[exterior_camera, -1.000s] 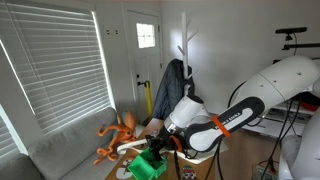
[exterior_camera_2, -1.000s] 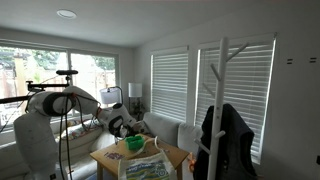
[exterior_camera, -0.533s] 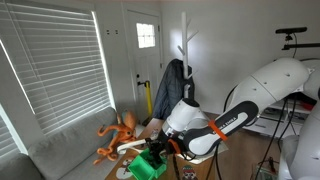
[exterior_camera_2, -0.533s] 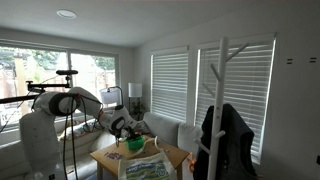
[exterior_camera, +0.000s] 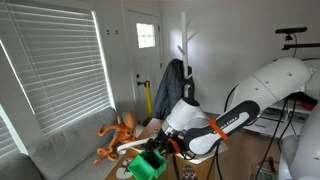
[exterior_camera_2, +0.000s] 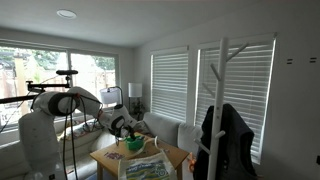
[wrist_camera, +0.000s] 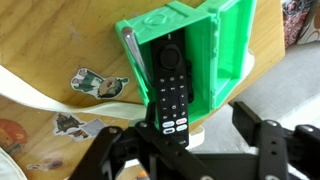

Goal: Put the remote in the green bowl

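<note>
In the wrist view the black remote lies lengthwise in the bright green bowl. Its top end is inside and its button end sticks out over the near rim. My gripper hovers just in front of that end. Its jaws stand wide apart, the right finger well clear of the remote and the left finger close beside its lower end. In both exterior views the gripper hangs right over the green bowl on the small wooden table.
An orange octopus toy sits beside the bowl. Stickers and a white strip lie on the table top. A white coat rack with a dark jacket stands close to the table. Blinds cover some of the windows.
The arm shifted a little a second ago and is moving now as the gripper opens. The bowl and the table have not moved.
</note>
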